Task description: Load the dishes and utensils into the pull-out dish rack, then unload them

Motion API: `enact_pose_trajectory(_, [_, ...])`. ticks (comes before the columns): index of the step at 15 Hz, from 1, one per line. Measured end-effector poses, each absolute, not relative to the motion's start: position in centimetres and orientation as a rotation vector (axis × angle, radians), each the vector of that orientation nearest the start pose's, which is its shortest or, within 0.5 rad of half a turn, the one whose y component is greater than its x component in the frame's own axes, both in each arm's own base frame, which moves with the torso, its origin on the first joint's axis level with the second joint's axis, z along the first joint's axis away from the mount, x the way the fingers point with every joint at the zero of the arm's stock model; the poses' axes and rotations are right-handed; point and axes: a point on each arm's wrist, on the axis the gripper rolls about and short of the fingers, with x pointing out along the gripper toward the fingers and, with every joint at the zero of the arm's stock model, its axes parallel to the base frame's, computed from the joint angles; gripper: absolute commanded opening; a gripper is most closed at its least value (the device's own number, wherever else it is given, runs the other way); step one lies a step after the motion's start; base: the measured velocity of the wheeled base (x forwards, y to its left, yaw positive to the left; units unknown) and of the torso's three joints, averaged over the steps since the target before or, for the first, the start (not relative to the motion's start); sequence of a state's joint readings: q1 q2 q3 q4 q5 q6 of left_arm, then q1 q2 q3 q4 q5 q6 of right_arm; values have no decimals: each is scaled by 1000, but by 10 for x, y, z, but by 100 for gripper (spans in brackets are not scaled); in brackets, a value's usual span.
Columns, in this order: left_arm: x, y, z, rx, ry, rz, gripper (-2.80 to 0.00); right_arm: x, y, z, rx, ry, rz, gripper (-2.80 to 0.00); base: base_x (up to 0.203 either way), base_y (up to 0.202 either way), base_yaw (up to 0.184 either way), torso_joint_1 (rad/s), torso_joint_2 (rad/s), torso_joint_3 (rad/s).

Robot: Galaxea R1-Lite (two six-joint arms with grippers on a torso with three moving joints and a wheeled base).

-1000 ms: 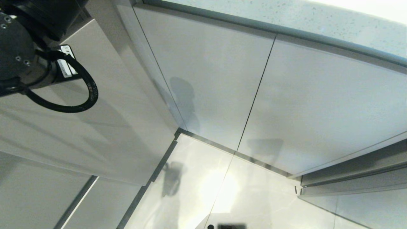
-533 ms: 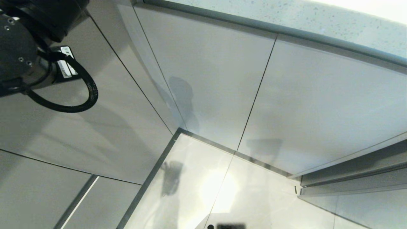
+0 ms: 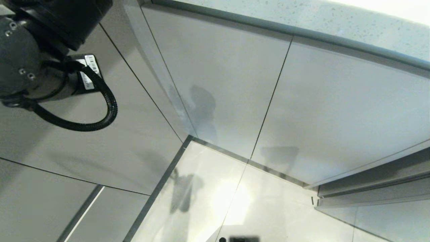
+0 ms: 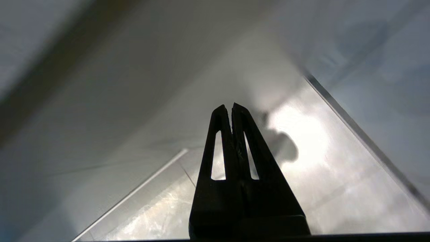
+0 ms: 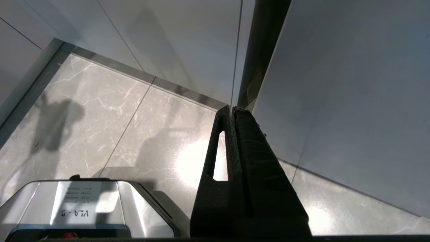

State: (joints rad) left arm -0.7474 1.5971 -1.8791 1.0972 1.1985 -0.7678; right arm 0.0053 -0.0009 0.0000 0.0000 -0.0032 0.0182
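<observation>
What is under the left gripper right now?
Under the shut left gripper lies glossy marble floor and its shadow. No dishes, utensils or rack show; closed cabinet fronts hide any contents.

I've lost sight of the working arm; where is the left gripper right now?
The left gripper, jaws shut and empty, shows only in its wrist view, over the glossy floor beside pale cabinet panels; the head view shows only the left arm, upper left.

Left gripper (image 4: 231, 107) pinched closed, empty — right gripper (image 5: 232, 108) likewise, seemingly parked.
</observation>
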Motion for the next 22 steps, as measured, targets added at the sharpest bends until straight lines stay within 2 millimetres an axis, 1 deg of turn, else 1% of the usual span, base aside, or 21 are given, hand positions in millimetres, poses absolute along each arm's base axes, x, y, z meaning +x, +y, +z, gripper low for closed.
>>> enact_pose_trajectory(2, [160,-134,357,-41,314,451,-280,-23,0,75,18,-1,2,-280,0,0,0,0,0,0])
enact_pose_trajectory(3, [152,-132,359,-38,341,393,-280,-23,0,75,18,-1,2,-280,0,0,0,0,0,0])
enact_pose_trajectory(5, [134,-119,369,-47,398,243,-280,-23,0,75,18,-1,2,-280,0,0,0,0,0,0])
enact_pose_trajectory(7, [118,-97,382,-70,427,110,-280,-23,0,75,18,-1,2,-280,0,0,0,0,0,0])
enact_pose_trajectory(9, [106,-63,394,-109,404,46,-280,-23,0,75,18,-1,3,-280,0,0,0,0,0,0])
enact_pose_trajectory(10, [95,-48,399,-125,366,4,-280,-23,0,75,18,-1,3,-280,0,0,0,0,0,0])
enact_pose_trajectory(12, [61,-20,406,-129,254,-97,-280,-23,0,75,18,-1,3,-280,0,0,0,0,0,0])
enact_pose_trajectory(13, [43,-10,404,-115,204,-121,-280,-23,0,75,18,-1,3,-280,0,0,0,0,0,0])
enact_pose_trajectory(14, [24,-4,399,-93,157,-145,-280,-23,0,75,18,-1,3,-280,0,0,0,0,0,0])
enact_pose_trajectory(16, [-13,0,380,-49,83,-172,-280,-23,0,75,18,-1,2,-280,0,0,0,0,0,0])
enact_pose_trajectory(17, [-28,0,368,-34,49,-164,-280,-23,0,75,18,-1,3,-280,0,0,0,0,0,0])
enact_pose_trajectory(18, [-40,0,351,-23,24,-131,-280,-23,0,75,18,-1,3,-280,0,0,0,0,0,0])
enact_pose_trajectory(20, [-53,-1,317,10,-32,-64,-280,-23,0,75,18,-1,2,-280,0,0,0,0,0,0])
enact_pose_trajectory(22, [-59,-2,275,74,-78,-21,-280,-23,0,75,18,-1,2,-280,0,0,0,0,0,0])
